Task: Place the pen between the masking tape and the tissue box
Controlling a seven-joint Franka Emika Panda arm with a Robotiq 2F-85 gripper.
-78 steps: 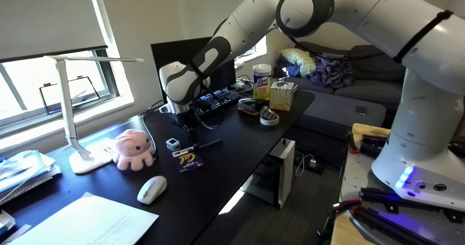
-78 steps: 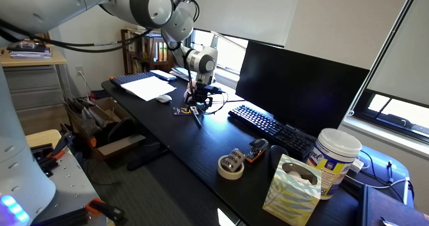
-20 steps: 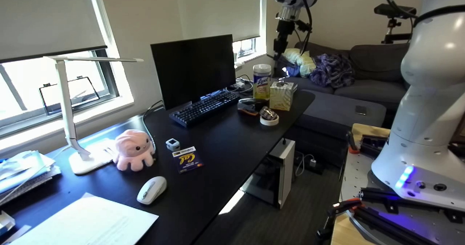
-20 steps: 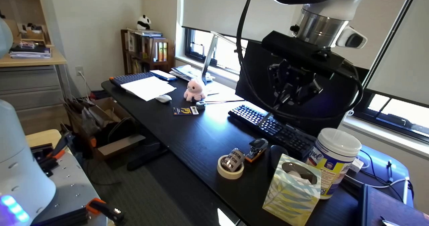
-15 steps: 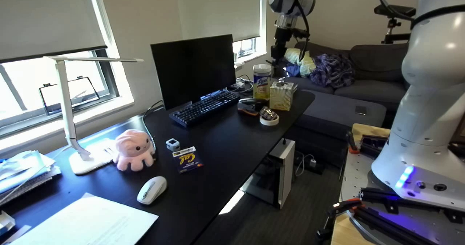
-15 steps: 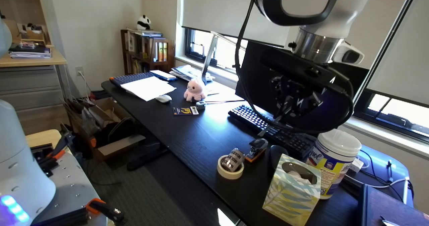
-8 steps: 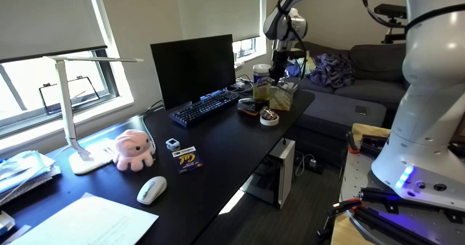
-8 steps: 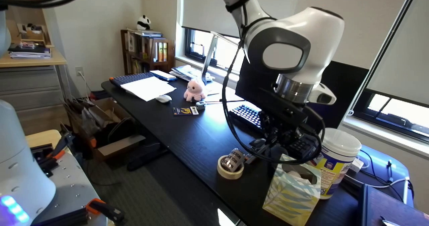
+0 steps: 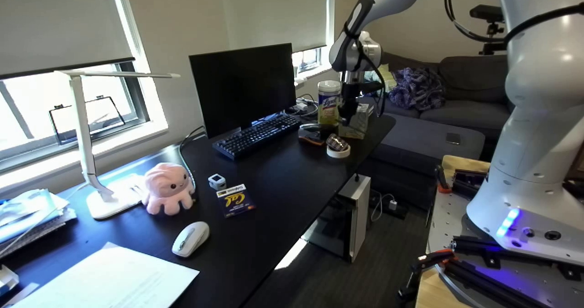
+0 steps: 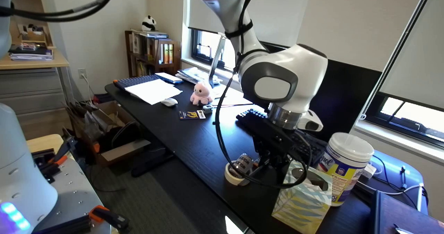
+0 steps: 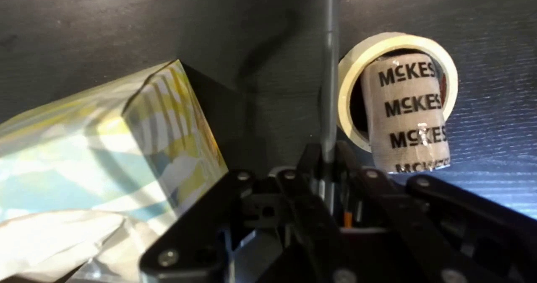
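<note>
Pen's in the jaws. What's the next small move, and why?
I'd probably shift the pen slightly toward the tissue box, ahead of lowering it. In the wrist view, the pen in the jaws appears right beside the masking tape, while black desk shows between the pen and the tissue box, so dropping straight down might catch the masking tape.

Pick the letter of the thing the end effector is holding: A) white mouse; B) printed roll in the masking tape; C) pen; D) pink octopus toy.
C, since the wrist view shows the pen pinched between the fingertips of the end effector.
</note>
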